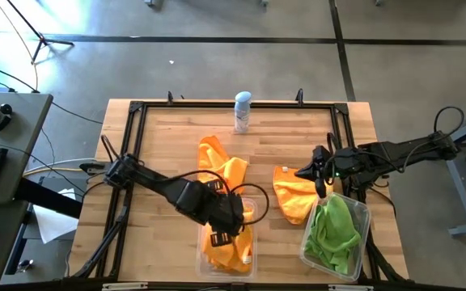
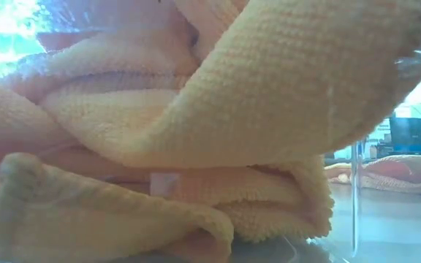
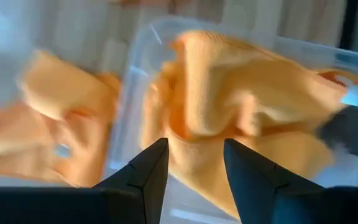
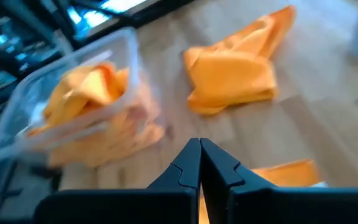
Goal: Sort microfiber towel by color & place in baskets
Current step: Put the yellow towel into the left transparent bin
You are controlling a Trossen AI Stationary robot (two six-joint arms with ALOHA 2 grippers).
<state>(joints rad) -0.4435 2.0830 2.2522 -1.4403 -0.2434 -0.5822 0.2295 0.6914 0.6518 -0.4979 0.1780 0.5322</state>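
Orange towels (image 1: 226, 246) fill the left clear basket (image 1: 201, 257), green ones (image 1: 332, 229) the right basket (image 1: 362, 242), so each colour has its own bin. Above the orange basket the left gripper (image 1: 231, 217) hangs, fingers apart and empty. Two orange towels (image 1: 221, 162) lie unsorted on the table (image 1: 160, 137); the right gripper (image 1: 320, 176), fingers together, hovers over the nearer (image 1: 294, 194).

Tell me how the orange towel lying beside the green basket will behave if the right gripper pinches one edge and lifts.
The orange towel lies crumpled in soft folds, so it will probably droop and unfurl rather than hold its shape. Its nubby weave, seen close in the low view on a basket towel, should grip well. It likely lifts clear of the table, being light.
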